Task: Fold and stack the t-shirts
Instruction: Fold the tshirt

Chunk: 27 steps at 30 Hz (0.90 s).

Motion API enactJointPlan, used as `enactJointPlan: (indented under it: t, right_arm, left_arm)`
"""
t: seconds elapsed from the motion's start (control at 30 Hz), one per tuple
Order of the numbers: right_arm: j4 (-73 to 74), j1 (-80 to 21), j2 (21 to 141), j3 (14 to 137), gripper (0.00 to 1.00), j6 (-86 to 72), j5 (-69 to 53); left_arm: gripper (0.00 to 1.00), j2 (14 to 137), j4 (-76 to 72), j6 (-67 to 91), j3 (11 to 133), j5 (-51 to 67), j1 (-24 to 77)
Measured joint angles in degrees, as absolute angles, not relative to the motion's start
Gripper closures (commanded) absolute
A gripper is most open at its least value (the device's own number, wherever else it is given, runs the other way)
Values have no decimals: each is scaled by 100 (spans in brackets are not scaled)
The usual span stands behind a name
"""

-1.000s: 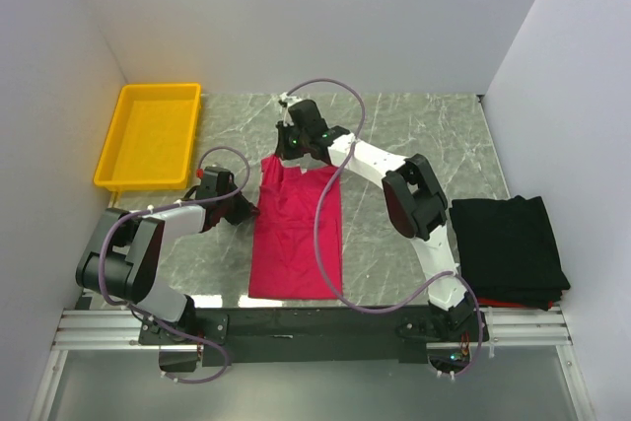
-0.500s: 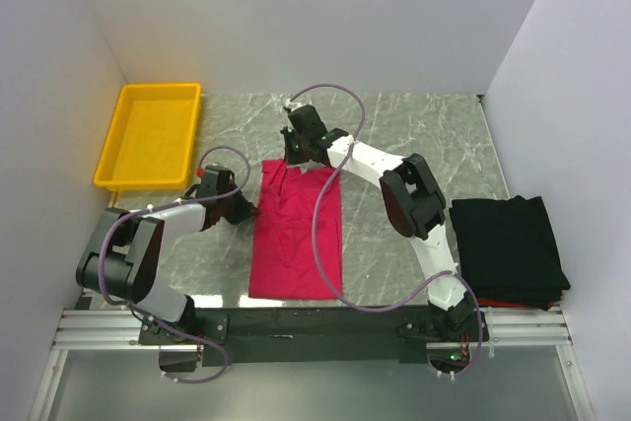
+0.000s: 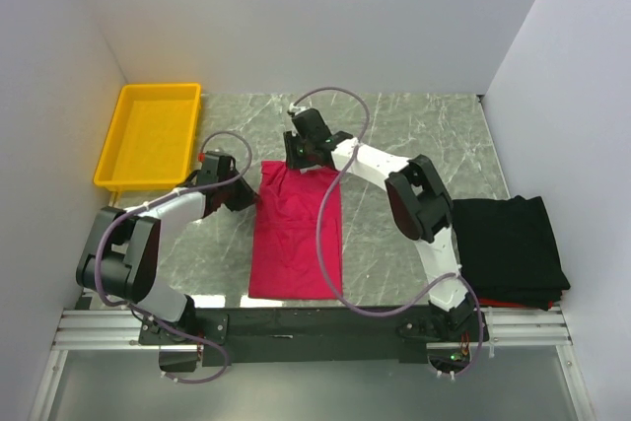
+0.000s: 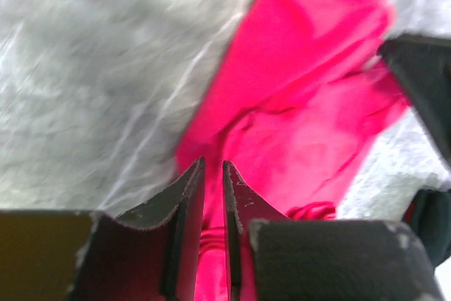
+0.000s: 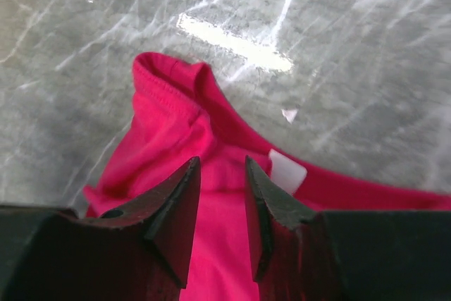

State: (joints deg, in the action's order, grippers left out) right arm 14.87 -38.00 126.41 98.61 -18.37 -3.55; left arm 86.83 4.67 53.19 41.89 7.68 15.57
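The crimson-pink t-shirt (image 3: 296, 234) lies on the marble table as a long narrow fold, collar end at the far side. My left gripper (image 3: 252, 194) is at its upper left edge; in the left wrist view (image 4: 213, 167) the jaws stand slightly apart with bunched pink cloth (image 4: 296, 103) under the gap. My right gripper (image 3: 296, 159) hovers over the collar end. Seen from the right wrist (image 5: 220, 163), its jaws are open above the neckline and white label (image 5: 287, 171), gripping nothing. The black t-shirt (image 3: 508, 248) lies folded at the right edge.
A yellow tray (image 3: 148, 135) sits at the far left corner. A sliver of red cloth (image 3: 493, 301) shows under the black shirt. White walls close in the table on three sides. Purple cables loop over both arms.
Both grippers were shut on the pink shirt's far end and have now opened, letting it go. The left gripper shifted slightly up and right, and the right gripper edged right and toward the front.
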Motion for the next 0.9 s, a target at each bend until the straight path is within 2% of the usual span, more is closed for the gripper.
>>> enactJointPlan:
  t: [0.37,0.6,0.83,0.9]
  right_arm:
    - [1769,-3581,11542,9588,61,-2036,178]
    - [2167,-3522,11627,9546,60,-2056,438]
    - [2414,-3588,11961,9564,59,-1984,429]
    - [2434,-3669,12016,9568,59,-1966,427]
  left_arm:
    - [76,8689,513,5258,4576,878,1557]
    - [75,8917,504,5258,4877,906,1577]
    - [65,8995,561,5260,4888,613,1623]
    - [65,8997,563,5258,4888,569,1623]
